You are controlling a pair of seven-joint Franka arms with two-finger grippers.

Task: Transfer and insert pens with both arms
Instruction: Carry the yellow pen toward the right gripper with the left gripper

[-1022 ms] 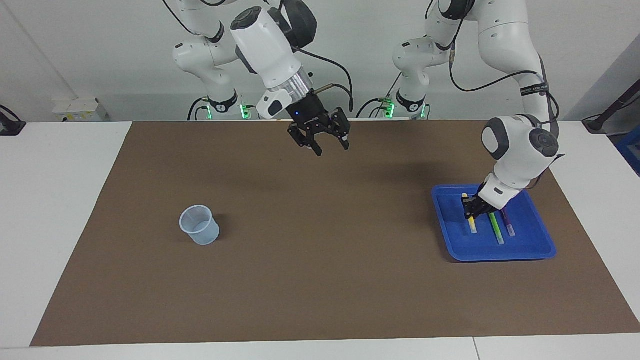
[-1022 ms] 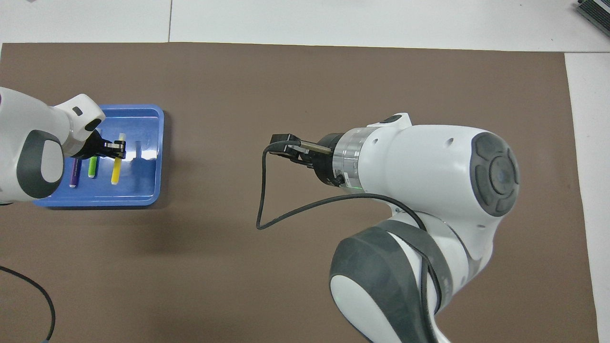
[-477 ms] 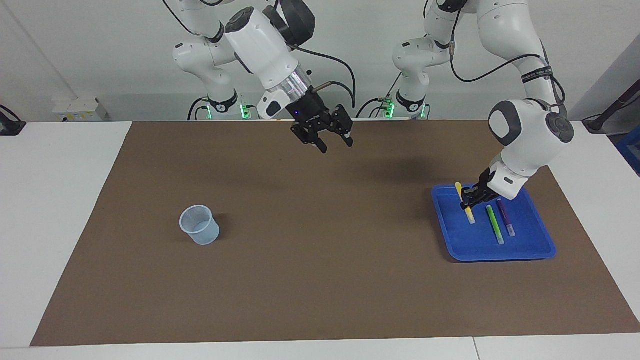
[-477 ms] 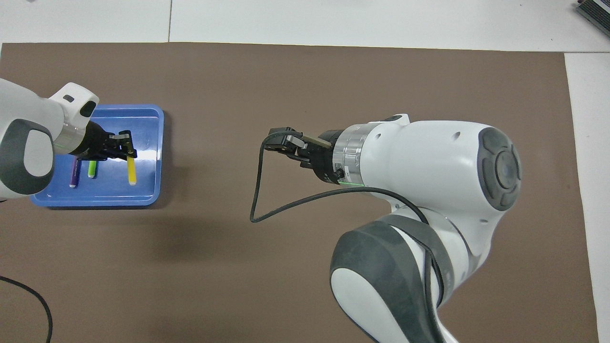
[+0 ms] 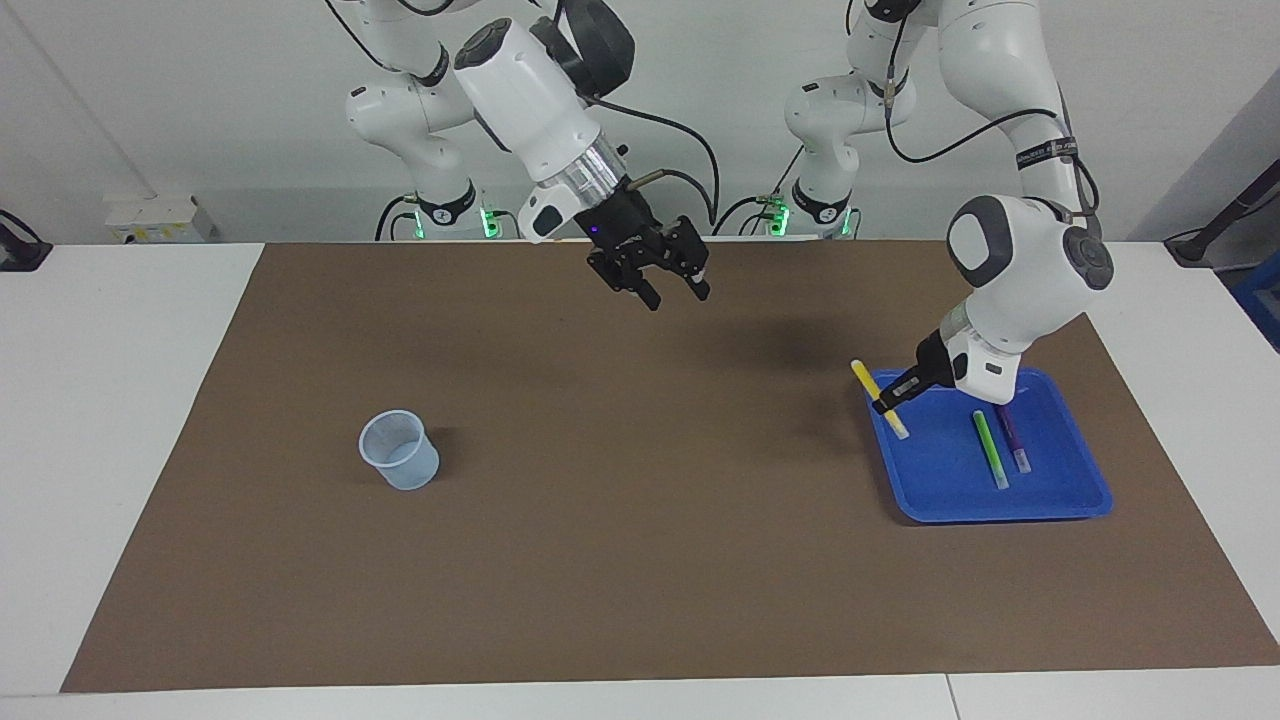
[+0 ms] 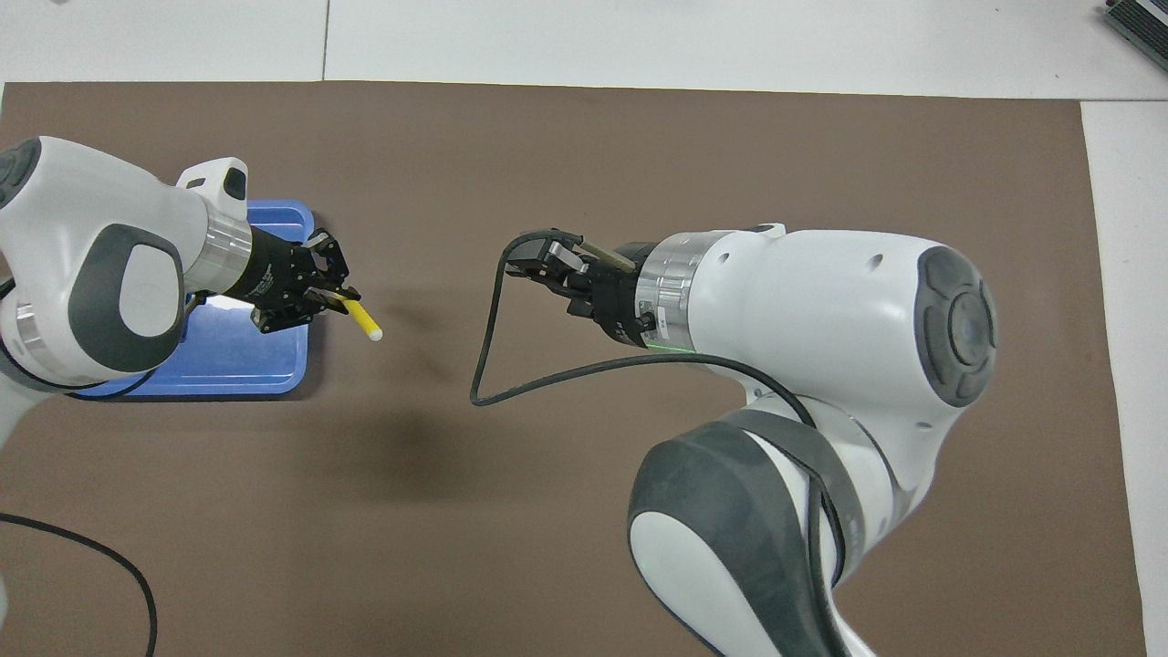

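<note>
My left gripper (image 5: pixel 890 400) is shut on the yellow pen (image 5: pixel 866 378) and holds it tilted in the air over the blue tray's (image 5: pixel 960 500) edge toward the table's middle. In the overhead view the yellow pen (image 6: pixel 363 321) sticks out of the left gripper (image 6: pixel 333 297) past the tray (image 6: pixel 228 365). The green pen (image 5: pixel 990 448) and the purple pen (image 5: pixel 1014 438) lie side by side in the tray; the left arm hides them from overhead. My right gripper (image 5: pixel 675 292) hangs open and holds nothing, over the mat's middle near the robots' edge, and in the overhead view the right gripper (image 6: pixel 534 260) points toward the tray.
A pale translucent cup (image 5: pixel 399 450) stands upright on the brown mat (image 5: pixel 640 560) toward the right arm's end. A black cable (image 6: pixel 511 383) loops from the right wrist. White tabletop borders the mat.
The left gripper has lifted the yellow pen out of the tray and carried it toward the table's middle, tilting it. The right gripper has shifted slightly toward the left arm's end.
</note>
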